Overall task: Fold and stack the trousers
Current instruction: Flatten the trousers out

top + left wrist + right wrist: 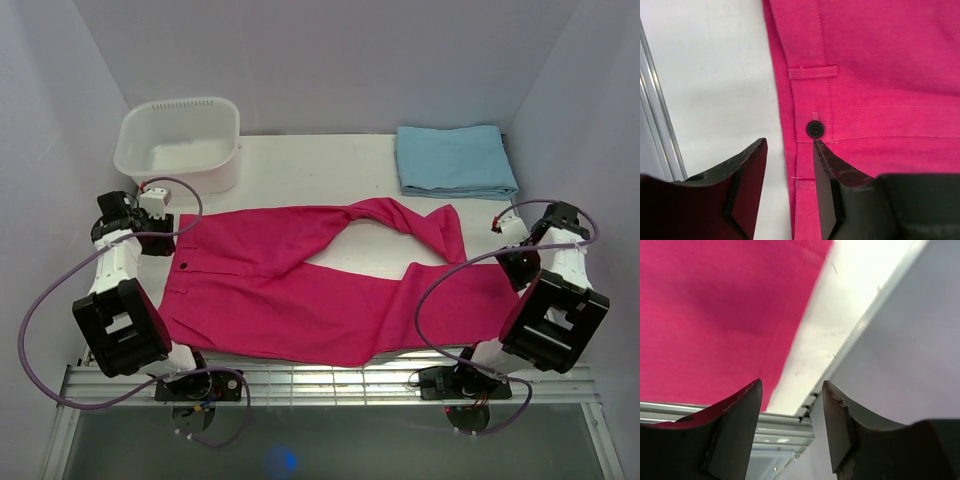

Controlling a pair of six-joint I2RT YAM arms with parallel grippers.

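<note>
The magenta-pink trousers (300,290) lie spread on the white table, waistband at the left and legs running right. The upper leg is twisted and bent back near the middle (400,215). My left gripper (163,243) is open at the waistband's left edge. In the left wrist view its jaws (790,145) straddle the waistband edge (805,170), just below a dark button (814,129). My right gripper (515,262) is open and empty beside the leg ends at the right. In the right wrist view (792,385) the trousers (715,315) lie to the left of the jaws.
A white plastic basin (180,140) stands at the back left. A folded light blue cloth (455,160) lies at the back right. Walls close in on both sides. A metal rail (330,385) runs along the table's near edge.
</note>
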